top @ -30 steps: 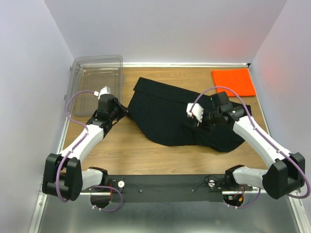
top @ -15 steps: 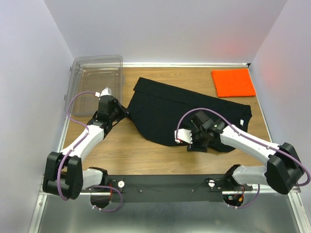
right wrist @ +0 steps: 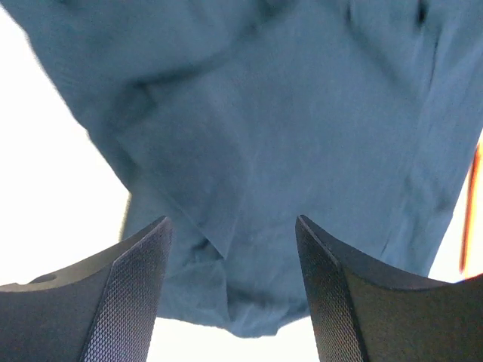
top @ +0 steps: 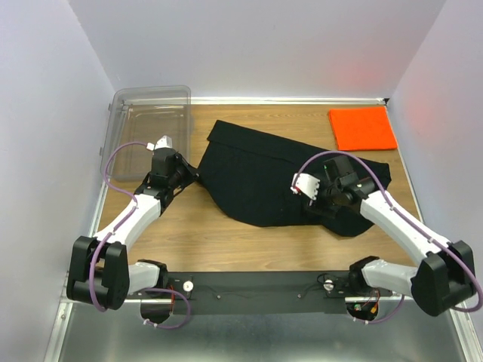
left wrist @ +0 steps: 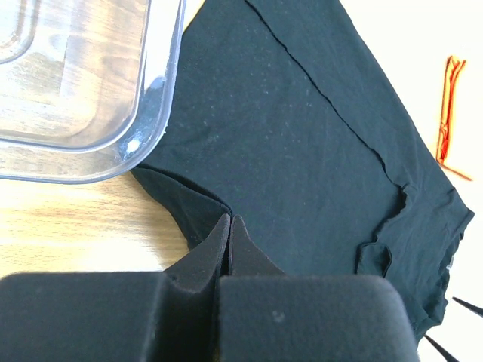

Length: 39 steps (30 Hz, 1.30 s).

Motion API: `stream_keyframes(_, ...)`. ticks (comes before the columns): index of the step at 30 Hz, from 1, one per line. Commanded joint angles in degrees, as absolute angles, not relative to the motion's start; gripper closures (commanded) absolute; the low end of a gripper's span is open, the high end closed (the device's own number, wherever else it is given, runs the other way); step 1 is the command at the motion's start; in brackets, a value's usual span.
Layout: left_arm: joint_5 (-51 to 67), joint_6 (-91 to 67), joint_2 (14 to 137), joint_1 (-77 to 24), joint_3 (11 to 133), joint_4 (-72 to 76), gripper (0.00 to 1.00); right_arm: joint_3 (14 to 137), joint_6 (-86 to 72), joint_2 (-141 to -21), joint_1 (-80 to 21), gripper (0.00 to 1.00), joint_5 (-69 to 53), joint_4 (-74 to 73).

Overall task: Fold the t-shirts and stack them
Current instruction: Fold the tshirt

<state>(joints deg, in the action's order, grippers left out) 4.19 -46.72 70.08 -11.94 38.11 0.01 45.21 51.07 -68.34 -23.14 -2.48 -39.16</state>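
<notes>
The large black t-shirt (top: 260, 170) lies spread on the wooden table's middle. It also fills the left wrist view (left wrist: 302, 136) and the right wrist view (right wrist: 287, 128). The bright orange t-shirt (top: 362, 128) lies folded at the back right. It shows as an orange sliver in the left wrist view (left wrist: 449, 113). My left gripper (top: 190, 175) is shut on the black shirt's left edge, its fingertips (left wrist: 226, 230) pressed together at a fold. My right gripper (top: 330, 205) hangs open over the shirt's right near part, with cloth between its fingers (right wrist: 139, 264) and nothing held.
A clear plastic bin (top: 151, 121) stands at the back left, its rim close to the left gripper (left wrist: 162, 98). White walls close in the table on three sides. The black rail (top: 256, 285) with the arm bases runs along the near edge.
My right gripper swung toward the near left over the black shirt, then came back right to its right near part. The left arm has stayed where it was.
</notes>
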Motion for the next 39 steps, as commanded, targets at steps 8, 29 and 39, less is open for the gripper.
stream_keyframes(8, 6.1, -46.0, 68.2, -11.3, 37.5, 0.9, 1.0, 44.3, 63.0, -72.2, -23.2, 0.37, -23.6, -44.3)
stream_keyframes(29, 7.7, -46.6, 67.0, -10.6, 35.3, 1.8, 1.0, 39.8, 58.1, -77.4, -23.3, 0.53, -18.4, -31.5)
stream_keyframes(39, 8.0, -46.1, 66.8, -10.2, 35.5, 1.7, 1.0, 41.6, 55.2, -72.4, -23.3, 0.82, -15.9, -31.5)
